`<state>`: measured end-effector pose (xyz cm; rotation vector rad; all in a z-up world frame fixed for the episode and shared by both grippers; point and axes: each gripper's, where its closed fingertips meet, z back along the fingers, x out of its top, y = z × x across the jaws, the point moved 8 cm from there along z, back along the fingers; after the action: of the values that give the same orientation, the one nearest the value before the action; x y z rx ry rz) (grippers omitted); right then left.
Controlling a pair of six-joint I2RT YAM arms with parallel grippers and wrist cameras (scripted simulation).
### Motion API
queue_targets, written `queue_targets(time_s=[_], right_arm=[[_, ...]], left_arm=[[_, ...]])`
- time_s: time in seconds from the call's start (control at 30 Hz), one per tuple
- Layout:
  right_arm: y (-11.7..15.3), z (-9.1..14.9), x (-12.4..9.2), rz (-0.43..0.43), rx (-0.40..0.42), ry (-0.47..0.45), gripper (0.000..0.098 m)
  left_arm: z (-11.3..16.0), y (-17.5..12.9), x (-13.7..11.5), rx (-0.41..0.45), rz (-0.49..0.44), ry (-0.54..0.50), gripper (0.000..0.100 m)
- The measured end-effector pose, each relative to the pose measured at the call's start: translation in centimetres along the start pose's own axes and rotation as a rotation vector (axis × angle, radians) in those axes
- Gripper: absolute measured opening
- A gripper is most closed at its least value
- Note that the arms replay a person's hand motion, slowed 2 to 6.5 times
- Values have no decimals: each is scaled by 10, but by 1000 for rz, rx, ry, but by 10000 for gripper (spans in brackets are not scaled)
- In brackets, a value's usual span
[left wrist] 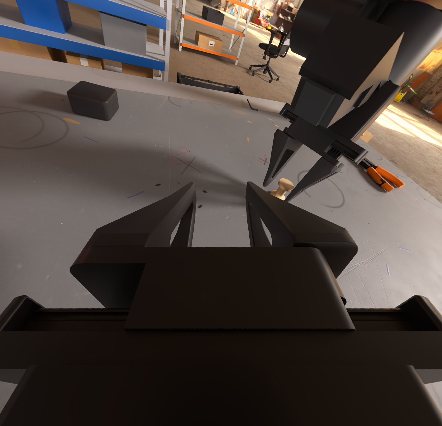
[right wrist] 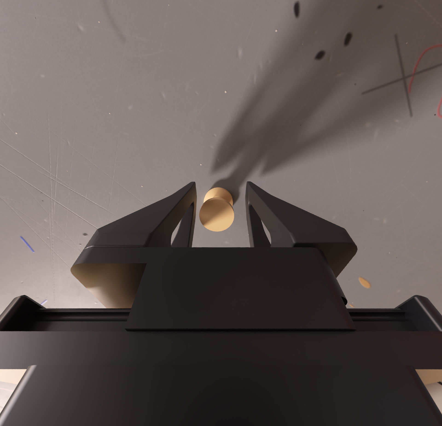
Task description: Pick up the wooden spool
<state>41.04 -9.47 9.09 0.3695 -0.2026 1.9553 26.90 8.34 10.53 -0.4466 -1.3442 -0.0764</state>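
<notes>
The wooden spool (right wrist: 216,213) is small and tan and stands upright on the grey table. In the right wrist view I look down on its round top. My right gripper (right wrist: 221,183) is open with one finger on each side of the spool; the left finger is close to it and a gap shows at the right finger. The left wrist view shows the spool (left wrist: 283,188) between the right gripper's (left wrist: 275,192) lowered fingertips, partly hidden by my left gripper's right finger. My left gripper (left wrist: 221,184) is open and empty, just left of the spool above the table.
A black rounded box (left wrist: 93,101) sits at the table's far left. Orange-handled pliers (left wrist: 385,177) lie to the right of the spool. A small black hex key (left wrist: 251,104) lies near the far edge. Shelving and an office chair (left wrist: 270,53) stand beyond the table.
</notes>
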Motion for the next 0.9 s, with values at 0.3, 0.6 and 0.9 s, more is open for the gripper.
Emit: queue_targets(time_s=[0.3, 0.6, 0.9], right_arm=[[7, 2, -4, 39, -74, -55, 334], [12, 3, -11, 58, -147, -145, 283], [15, 5, -17, 85, -198, -211, 243]], left_arm=[[0, 0, 0, -2, 0, 1, 351], [0, 0, -1, -2, -3, 9, 350], [-2, -2, -2, -6, -4, 28, 341]])
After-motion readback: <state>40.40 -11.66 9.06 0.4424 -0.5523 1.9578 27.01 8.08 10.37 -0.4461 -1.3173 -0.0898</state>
